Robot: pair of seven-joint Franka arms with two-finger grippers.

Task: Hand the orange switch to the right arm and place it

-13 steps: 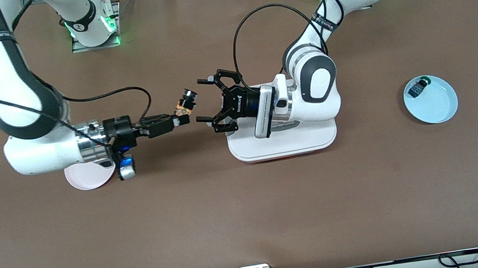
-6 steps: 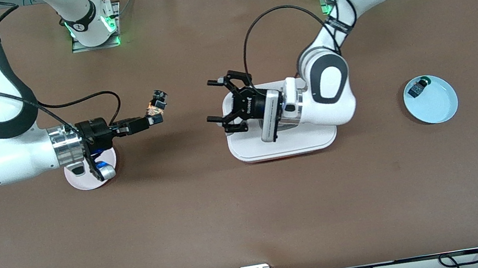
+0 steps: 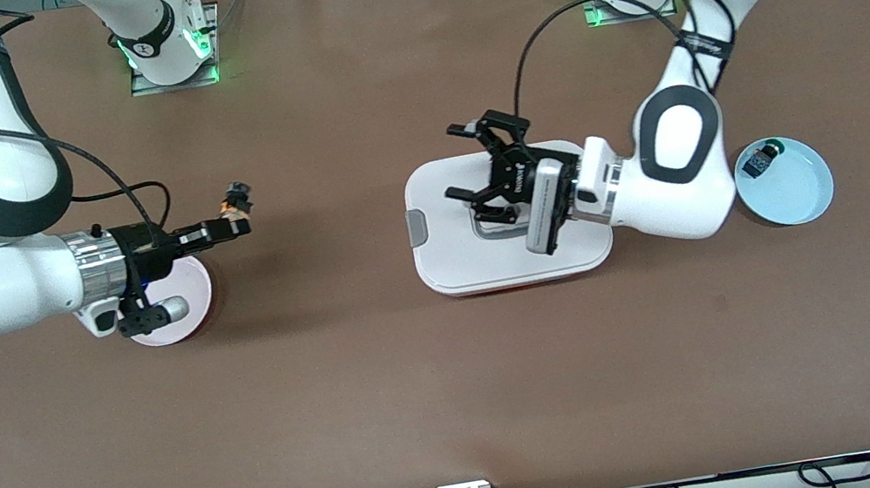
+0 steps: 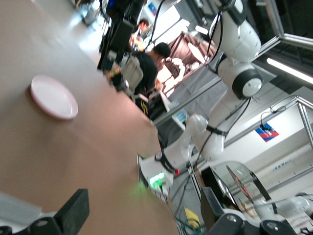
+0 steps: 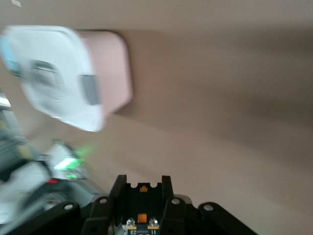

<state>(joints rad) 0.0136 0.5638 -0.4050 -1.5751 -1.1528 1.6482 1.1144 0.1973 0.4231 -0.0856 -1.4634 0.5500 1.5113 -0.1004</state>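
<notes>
Orange switch (image 3: pixel 235 200) sits pinched at the tips of the right end effector (image 3: pixel 234 224), up in the air over bare desk (image 3: pixel 458 381) just beside the pink plate (image 3: pixel 185 308) toward the right arm's end. The part tilts, with its dark cap uppermost and the orange body against the slim black fingers. In the right wrist view a small orange piece (image 5: pixel 143 188) shows between the black finger bases.

The left end effector (image 3: pixel 480 170) hangs over the white lidded box (image 3: pixel 451 263) at the desk's middle, its black fingers spread wide and holding nothing; the left wrist view shows its two fingertips (image 4: pixel 73 213) well apart.

A light blue plate (image 3: pixel 798 196) lies toward the left arm's end, just beside the left arm, with a small dark-and-blue part (image 3: pixel 759 161) with a green tip on it.
</notes>
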